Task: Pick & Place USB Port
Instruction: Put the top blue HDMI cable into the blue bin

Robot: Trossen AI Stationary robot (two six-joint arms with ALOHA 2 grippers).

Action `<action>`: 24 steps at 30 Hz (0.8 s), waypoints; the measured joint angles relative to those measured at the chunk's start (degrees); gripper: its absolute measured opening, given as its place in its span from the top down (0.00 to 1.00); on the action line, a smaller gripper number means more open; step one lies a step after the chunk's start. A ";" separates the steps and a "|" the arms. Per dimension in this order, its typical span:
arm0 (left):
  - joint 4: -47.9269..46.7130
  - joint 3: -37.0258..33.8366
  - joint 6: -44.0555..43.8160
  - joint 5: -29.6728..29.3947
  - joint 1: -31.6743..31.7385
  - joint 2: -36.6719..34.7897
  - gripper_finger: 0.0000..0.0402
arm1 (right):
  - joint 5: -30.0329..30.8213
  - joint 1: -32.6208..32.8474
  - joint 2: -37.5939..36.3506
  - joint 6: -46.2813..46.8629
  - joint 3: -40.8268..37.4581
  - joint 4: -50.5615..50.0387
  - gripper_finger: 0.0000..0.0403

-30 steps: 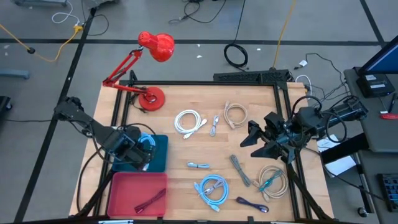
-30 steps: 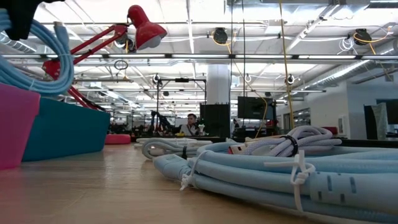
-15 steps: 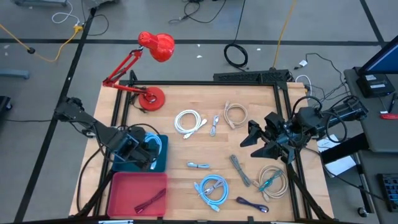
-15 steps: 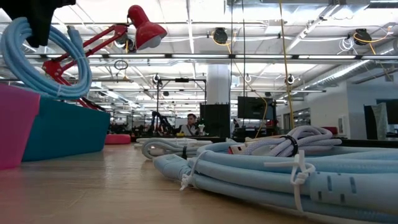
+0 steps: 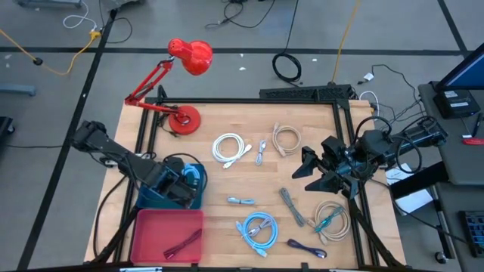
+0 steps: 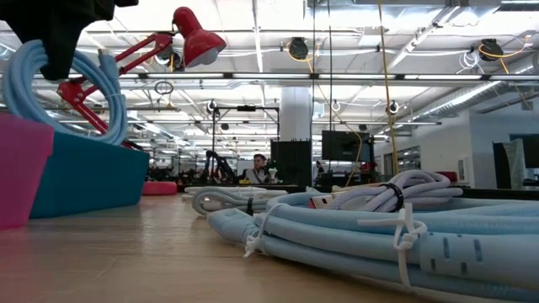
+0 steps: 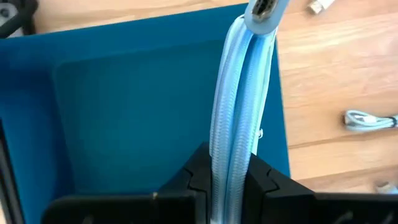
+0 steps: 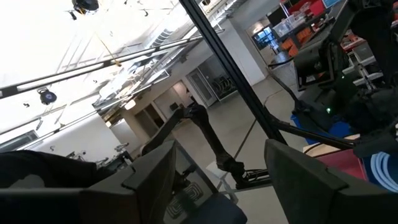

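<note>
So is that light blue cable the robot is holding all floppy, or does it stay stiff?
Probably bendy but springy. Clamped in the left end effector over the blue bin, the light blue cable keeps its round loop in the low view instead of drooping. It looks light, and its loose end would likely swing when moved.

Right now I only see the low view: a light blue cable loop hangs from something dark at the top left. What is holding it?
Observer: The left gripper, its fingers shut on the light blue cable.
Operator: What lies under it?
Observer: The teal bin; the left wrist view shows its floor bare beneath the cable.
Operator: And that pink box beside it, is anything in there?
Observer: Yes, the high view shows one dark cable lying in the red bin.
Operator: Where is the other arm?
Observer: The right gripper waits above the table's right side, fingers open.
</note>
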 joint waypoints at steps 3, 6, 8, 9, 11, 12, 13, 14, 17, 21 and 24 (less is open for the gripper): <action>0.04 0.00 -0.09 0.80 0.00 0.12 0.91 | 0.00 0.00 0.00 0.00 0.00 0.06 0.41; 1.29 -0.73 -0.48 0.97 0.01 0.13 0.91 | 0.00 0.00 0.02 0.02 0.00 0.68 0.41; 2.90 -2.02 -0.72 1.23 0.00 0.13 0.91 | 0.00 0.00 0.01 0.01 0.00 0.99 0.41; 3.88 -2.88 -0.75 1.67 0.00 0.13 0.91 | 0.00 0.00 0.02 0.00 0.00 1.05 0.41; 6.84 -5.06 -0.84 3.02 0.02 0.13 0.91 | 0.00 0.00 0.00 0.00 0.00 1.05 0.41; 8.40 -6.32 -0.81 3.68 0.02 0.13 0.91 | 0.00 0.00 0.01 0.00 0.00 1.05 0.41; 10.09 -7.55 -0.77 4.00 0.04 0.13 0.91 | 0.00 0.00 0.00 0.00 0.00 1.08 0.41; 11.62 -8.65 -0.80 4.20 0.04 0.13 0.91 | 0.00 0.00 0.02 0.00 0.00 1.11 0.41; 12.84 -10.48 -1.16 4.49 0.03 0.14 0.91 | 0.00 0.00 0.01 0.28 0.00 1.33 0.41; 11.63 -10.60 -1.92 4.40 0.00 0.11 0.87 | -0.02 0.00 0.00 1.07 0.00 2.22 0.41; 11.33 -10.60 -1.51 5.21 0.02 -0.12 0.73 | -0.02 0.00 0.00 1.08 0.00 2.36 0.41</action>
